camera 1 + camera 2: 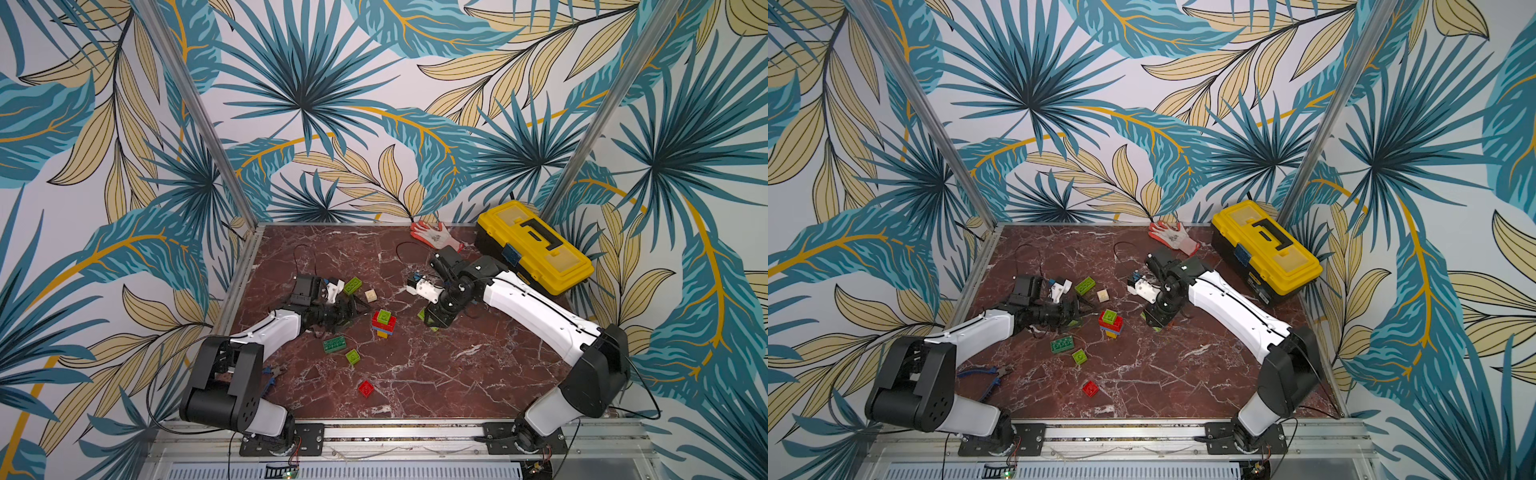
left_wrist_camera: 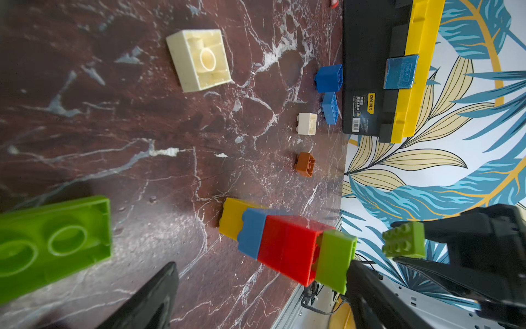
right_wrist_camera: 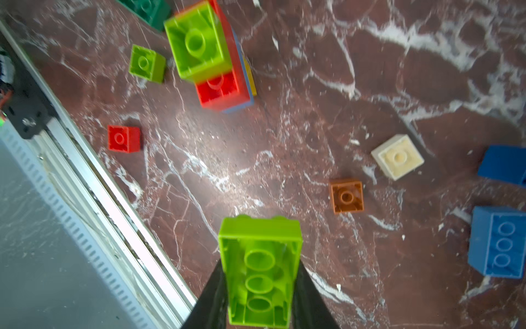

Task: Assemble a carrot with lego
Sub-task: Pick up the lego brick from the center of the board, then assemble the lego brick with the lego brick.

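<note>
Both right gripper [image 3: 260,284] jaws clamped a lime oblong brick [image 3: 260,250], likely foliage for the stack [image 1: 384,322], while the left gripper [image 2: 262,265] hung just left of it, jaws apart.

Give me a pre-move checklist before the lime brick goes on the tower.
1. Base: brick tower upright on marble table: ok.
2. Grip: right end effector shut on lime oblong brick: ok.
3. Orientation: held brick hollow side up, like the tower's top brick: ok.
4. Alignment: held brick over tower: not ok, it is off to one side.
5. Support: left end effector bracing tower: not ok, open, gripping nothing.
</note>
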